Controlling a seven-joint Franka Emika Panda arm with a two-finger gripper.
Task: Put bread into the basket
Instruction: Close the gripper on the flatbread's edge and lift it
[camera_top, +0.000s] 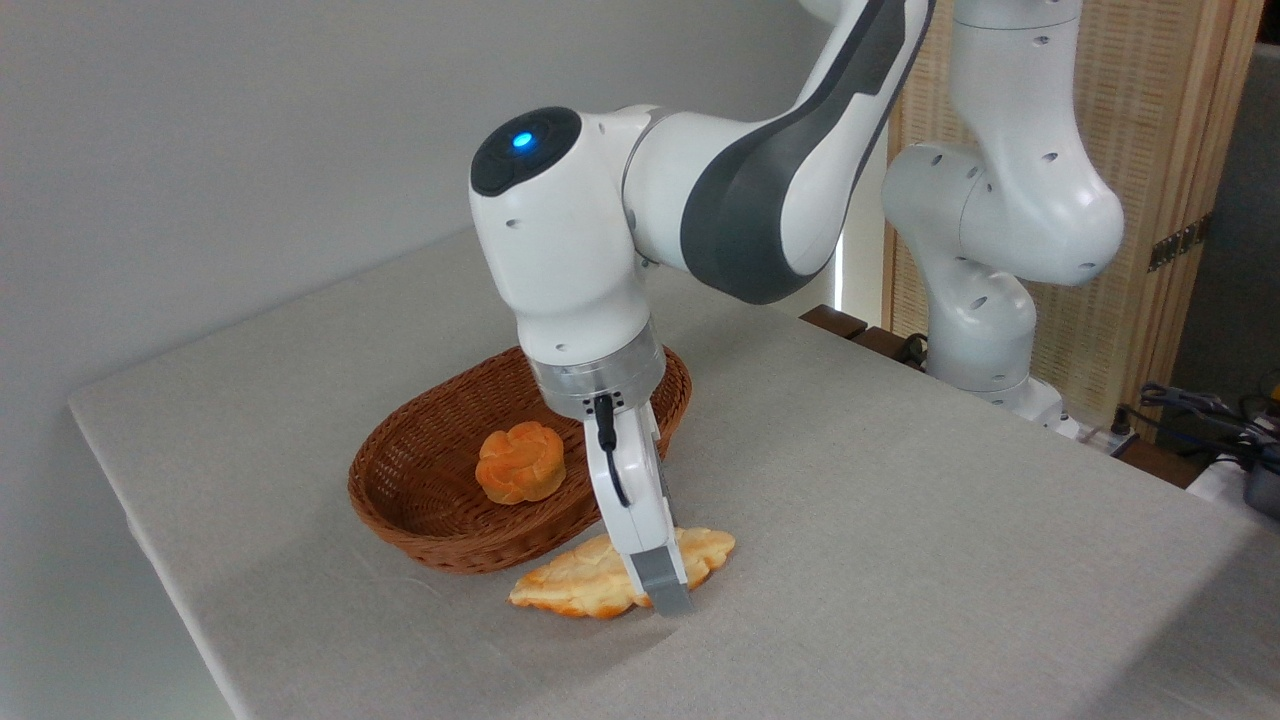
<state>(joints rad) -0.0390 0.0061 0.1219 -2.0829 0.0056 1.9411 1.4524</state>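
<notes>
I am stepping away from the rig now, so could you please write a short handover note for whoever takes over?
Gripper: down at the bread, its near grey finger in front of the pastry; whether it is closed on it cannot be told from this view.
Bread: flat on the table, just in front of the basket, outside it.
Basket: holds one small round bun.
Done: gripper brought to the bread.
Left: grasp if not yet closed, lift, place it in the basket.

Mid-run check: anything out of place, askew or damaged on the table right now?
Nothing looks spilled or damaged. The flat bread lies on the table just in front of the basket, not yet in it, with the gripper down at it. The basket stands level and holds one round braided bun.
</notes>
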